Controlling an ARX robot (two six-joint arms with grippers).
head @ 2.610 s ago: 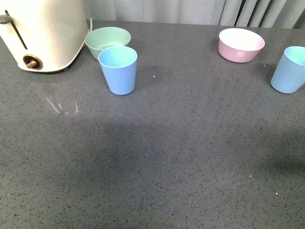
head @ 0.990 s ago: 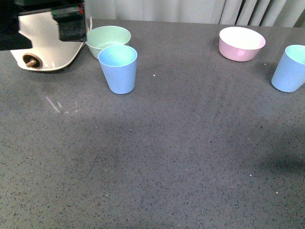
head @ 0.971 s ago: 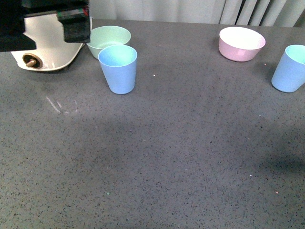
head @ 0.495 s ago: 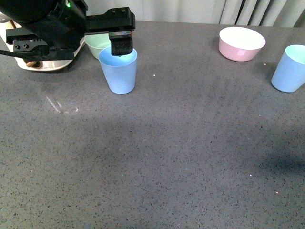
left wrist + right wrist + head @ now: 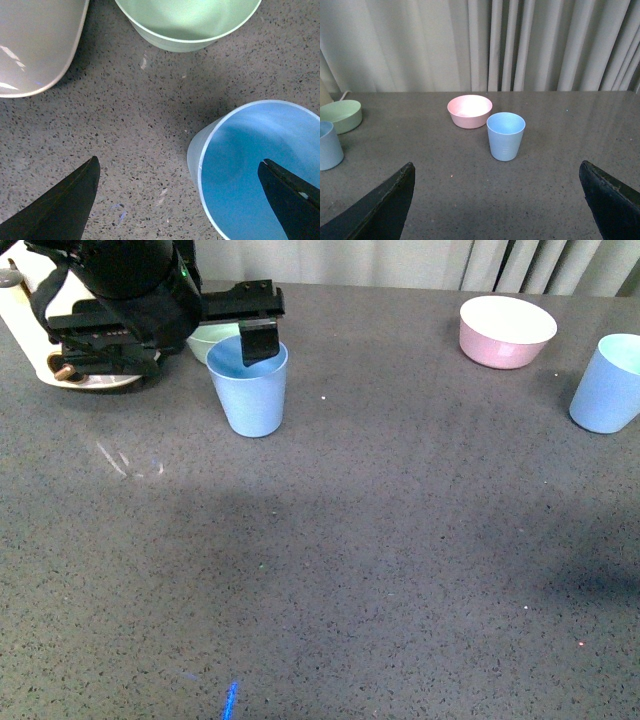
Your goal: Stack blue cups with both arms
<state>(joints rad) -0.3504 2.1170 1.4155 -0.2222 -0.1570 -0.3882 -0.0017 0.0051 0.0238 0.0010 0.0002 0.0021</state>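
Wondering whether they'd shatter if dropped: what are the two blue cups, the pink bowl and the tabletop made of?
Left blue cup and right blue cup: likely plastic; thin, matte, slightly translucent walls. Pink bowl: probably the same matte plastic, thin rim. Tabletop: dark grey, speckled; stone or stone-look laminate, cannot tell which.

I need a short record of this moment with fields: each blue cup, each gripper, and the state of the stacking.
left blue cup: upright, just in front of the mint-green bowl
right blue cup: upright, near the pink bowl, untouched
left gripper: open, one finger over the left blue cup's mouth, the other outside it
right gripper: open, facing the right blue cup, apart from it
stacking: not yet done, cups far apart
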